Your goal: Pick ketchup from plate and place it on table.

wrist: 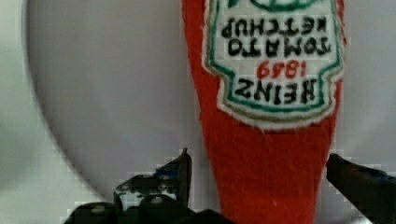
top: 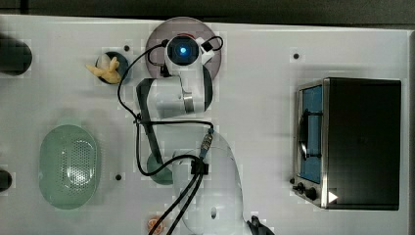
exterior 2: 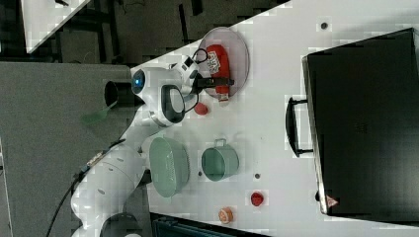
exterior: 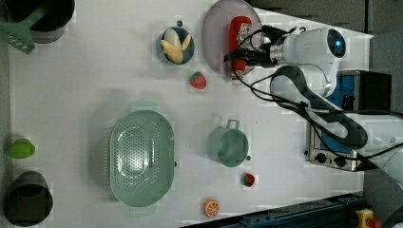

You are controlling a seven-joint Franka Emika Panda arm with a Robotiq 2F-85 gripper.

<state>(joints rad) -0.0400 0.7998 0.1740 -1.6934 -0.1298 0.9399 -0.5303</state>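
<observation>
Ketchup, slim red fabric bottle with white-and-green label (wrist: 266, 140), lies flat on the pale greyish-lilac round plate (wrist: 116, 93), its narrowing neck between the wide-open, empty black pincer (wrist: 257, 172). Risk, judged: closing on the tapered soft neck may let it slip. The wrist view gives finger clearance; the left view adds a strawberry-like red piece (exterior: 198, 80) on the white table (exterior: 85, 95) near the rim.
</observation>
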